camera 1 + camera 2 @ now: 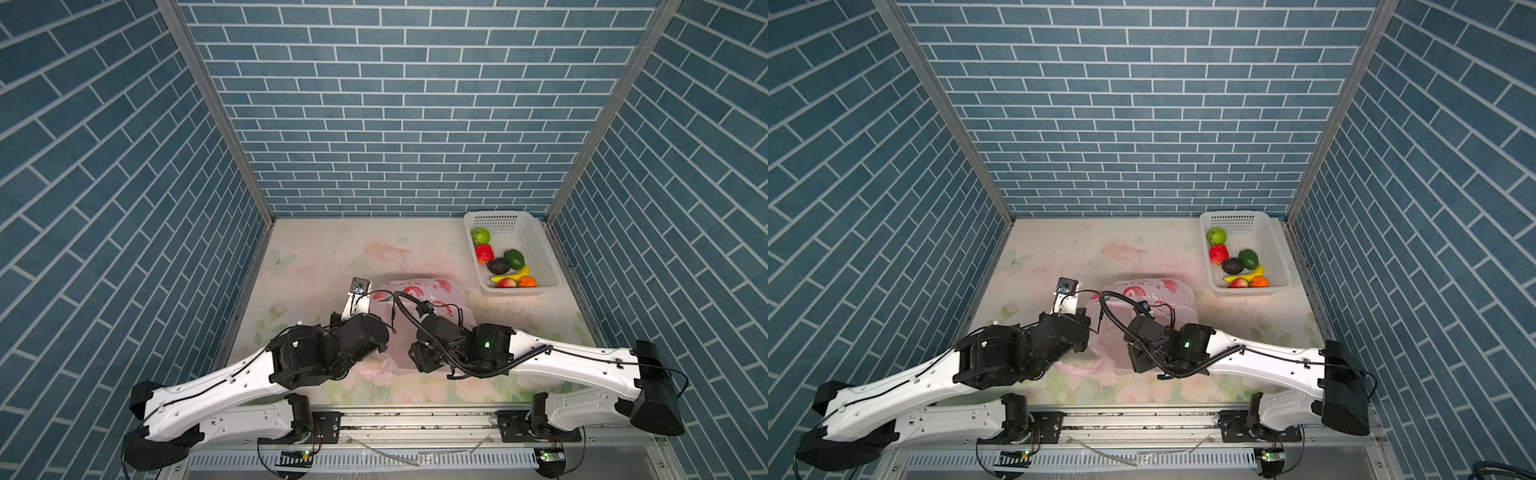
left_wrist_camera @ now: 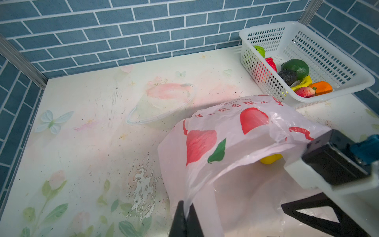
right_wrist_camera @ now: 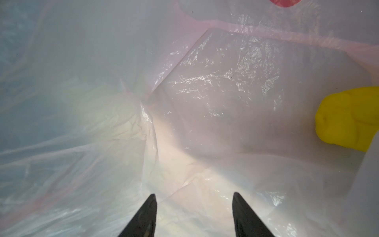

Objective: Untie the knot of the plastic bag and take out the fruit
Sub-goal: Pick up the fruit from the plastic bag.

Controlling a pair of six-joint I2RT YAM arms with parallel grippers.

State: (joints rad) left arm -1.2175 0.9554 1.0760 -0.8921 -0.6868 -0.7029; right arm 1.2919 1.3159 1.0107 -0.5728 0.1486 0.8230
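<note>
1. Left gripper (image 2: 186, 212) is nearest the lens in my left wrist view. My jaws are clenched on a gathered edge of the plastic bag (image 2: 225, 133). The thin film is pinched between both fingers and lifted, so the bag's mouth gapes open.
2. In both top views the bag lies in the middle of the table (image 1: 311, 257), on its near half, with my two wrists above its near part. The red fruit prints and lettering face up on its far side.
3. One yellow fruit (image 2: 270, 159) lies inside the bag on the bottom film, toward the far right of the opening.
4. Right gripper (image 3: 194, 196) is inside the bag. My jaws are released and spread apart, with nothing between them, only pink film below. The yellow fruit is ahead and off to one side, untouched.
5. White basket (image 1: 496, 213) stands in the far right corner, near the bag but apart from it. It holds a green ball (image 1: 481, 236), strawberry (image 1: 484, 253), avocado (image 1: 498, 266), dark green fruit (image 1: 514, 258), banana (image 1: 517, 274), a small red fruit (image 1: 506, 283) and an orange (image 1: 528, 282).
</note>
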